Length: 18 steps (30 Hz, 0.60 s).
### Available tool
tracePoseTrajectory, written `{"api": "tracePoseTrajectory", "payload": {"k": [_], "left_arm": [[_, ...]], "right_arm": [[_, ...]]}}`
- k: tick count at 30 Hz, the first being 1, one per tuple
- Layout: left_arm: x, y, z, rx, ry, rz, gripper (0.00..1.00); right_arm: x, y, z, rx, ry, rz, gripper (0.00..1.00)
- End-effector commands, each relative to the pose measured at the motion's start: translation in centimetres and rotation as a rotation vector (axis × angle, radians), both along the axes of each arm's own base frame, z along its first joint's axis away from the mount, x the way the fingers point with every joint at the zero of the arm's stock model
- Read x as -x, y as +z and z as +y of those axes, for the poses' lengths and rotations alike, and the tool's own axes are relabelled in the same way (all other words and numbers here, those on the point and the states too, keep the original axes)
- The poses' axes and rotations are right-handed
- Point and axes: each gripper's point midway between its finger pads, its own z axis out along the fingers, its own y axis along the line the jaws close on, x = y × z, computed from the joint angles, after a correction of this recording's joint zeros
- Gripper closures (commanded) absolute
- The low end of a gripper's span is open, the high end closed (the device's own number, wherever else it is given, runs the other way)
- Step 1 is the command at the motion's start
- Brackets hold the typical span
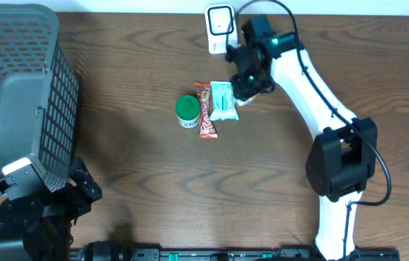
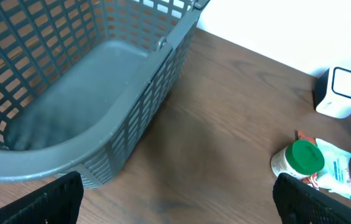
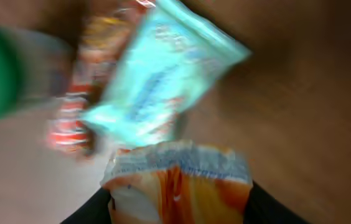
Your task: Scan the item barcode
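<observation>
Right pincer [image 3: 178, 208] partly closed on an orange snack packet [image 3: 178, 180]
Packet sits beside the pale blue pouch [image 1: 223, 100], near the scanner [image 1: 219, 25]; it looks light, crinkly and slippery, best pinched at its sealed edge; left pincer [image 2: 175, 205] wide open, empty

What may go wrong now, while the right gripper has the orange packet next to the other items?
1. The orange packet looks soft in the right gripper, so it may slip or fold on the way to the scanner.
2. The light blue packet lies close beside it and may be dragged along.
3. No barcode shows on the visible side, so it might face away from the scanner.
</observation>
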Motion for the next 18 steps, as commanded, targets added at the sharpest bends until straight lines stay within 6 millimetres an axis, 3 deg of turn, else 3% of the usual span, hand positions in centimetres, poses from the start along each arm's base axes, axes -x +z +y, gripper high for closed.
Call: {"api": "tracePoseTrajectory", "payload": {"k": [1, 7, 12, 15, 16, 18], "left_arm": [[0.1, 0.0, 0.2, -0.005, 0.012, -0.002, 0.02], [0.1, 0.0, 0.2, -0.005, 0.012, -0.002, 0.02], [0.1, 0.0, 0.2, -0.005, 0.012, -0.002, 0.02], [0.1, 0.0, 0.2, -0.005, 0.012, -0.002, 0.02], [0.1, 0.0, 0.2, -0.005, 0.012, -0.002, 0.02], [0.1, 0.0, 0.2, -0.005, 0.012, -0.002, 0.02]], "right_arm": [[2.2, 2.2, 3.7, -0.160, -0.098, 0.131, 0.57], [6.7, 3.2, 6.2, -0.238, -0.108, 0.329, 0.62], [7.2, 3.2, 6.6, -0.230, -0.097, 0.337, 0.61], [4.7, 3.0, 6.8, -0.228, -0.092, 0.220, 0.60], [1.6, 3.0, 6.5, -0.192, -0.105, 0.072, 0.62], [-2.6, 3.6, 5.9, -0.146, -0.139, -0.127, 0.67]]}}
